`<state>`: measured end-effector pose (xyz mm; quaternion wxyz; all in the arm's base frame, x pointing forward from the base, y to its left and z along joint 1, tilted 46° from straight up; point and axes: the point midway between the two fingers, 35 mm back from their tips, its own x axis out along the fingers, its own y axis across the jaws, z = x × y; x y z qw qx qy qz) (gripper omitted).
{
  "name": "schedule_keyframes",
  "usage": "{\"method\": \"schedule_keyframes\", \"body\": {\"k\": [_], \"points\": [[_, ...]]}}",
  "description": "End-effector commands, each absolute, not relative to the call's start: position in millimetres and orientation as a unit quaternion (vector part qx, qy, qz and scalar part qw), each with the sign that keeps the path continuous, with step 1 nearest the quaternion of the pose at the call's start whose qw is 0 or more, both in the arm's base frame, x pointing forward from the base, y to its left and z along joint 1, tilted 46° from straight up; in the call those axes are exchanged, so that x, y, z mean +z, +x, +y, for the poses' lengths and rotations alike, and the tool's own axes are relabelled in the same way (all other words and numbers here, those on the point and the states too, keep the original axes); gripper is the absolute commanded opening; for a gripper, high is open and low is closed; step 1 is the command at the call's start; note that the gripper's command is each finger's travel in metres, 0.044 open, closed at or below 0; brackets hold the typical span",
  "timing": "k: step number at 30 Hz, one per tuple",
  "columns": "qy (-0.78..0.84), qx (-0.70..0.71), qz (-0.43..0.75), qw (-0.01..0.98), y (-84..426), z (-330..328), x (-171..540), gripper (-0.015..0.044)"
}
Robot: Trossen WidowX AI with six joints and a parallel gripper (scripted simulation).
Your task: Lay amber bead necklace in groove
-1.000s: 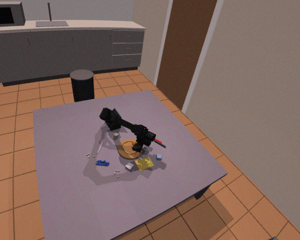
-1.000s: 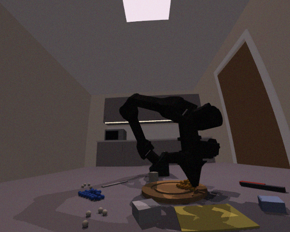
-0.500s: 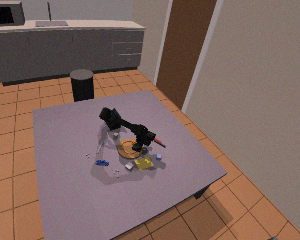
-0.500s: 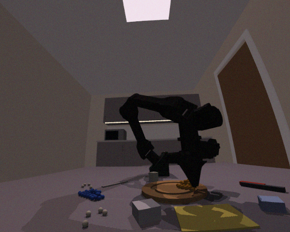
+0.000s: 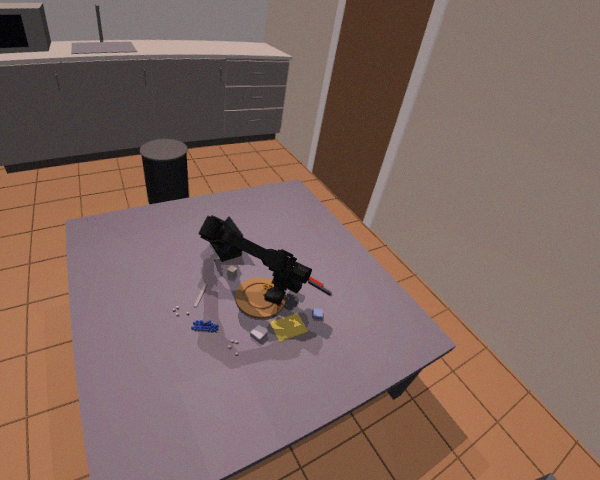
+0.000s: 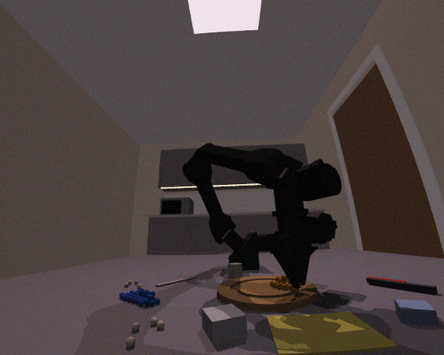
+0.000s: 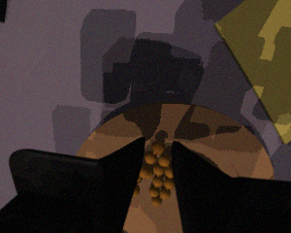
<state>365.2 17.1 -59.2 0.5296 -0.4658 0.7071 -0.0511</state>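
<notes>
The amber bead necklace (image 5: 267, 286) (image 6: 281, 282) (image 7: 158, 170) lies bunched in a small heap on the round wooden bead board (image 5: 245, 304) (image 6: 234, 296) (image 7: 247, 150), on the side near the gripper. It is not spread round the ring groove. My gripper (image 5: 274, 299) (image 6: 298, 286) (image 7: 158, 145) points down, low over the board's right part in the exterior view. Its fingers stand a little apart, with several amber beads showing in the gap in the wrist view. No bead looks pinched at the tips. The fingers hide part of the heap and of the groove.
A blue bead heap (image 5: 204, 326) (image 6: 140, 296) and small pale beads lie left of the board. A white block (image 5: 258, 333) (image 6: 224, 325), a yellow sheet (image 5: 288, 327) (image 7: 267, 63) and a light blue block (image 5: 317, 313) are in front. A red-and-black stick (image 6: 402, 285) lies right. A pale cylinder (image 6: 235, 270) stands behind.
</notes>
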Motion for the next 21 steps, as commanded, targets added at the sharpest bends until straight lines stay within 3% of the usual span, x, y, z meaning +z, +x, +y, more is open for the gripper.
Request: {"method": "schedule_keyframes", "body": {"k": [1, 10, 21], "points": [[-0.466, -0.051, 0.707, 0.530, 365, 18, -59, 0.0210], [-0.467, -0.050, 0.711, 0.523, 363, 24, -51, 0.0440], [-0.467, -0.050, 0.713, 0.520, 362, 27, -48, 0.0440]]}}
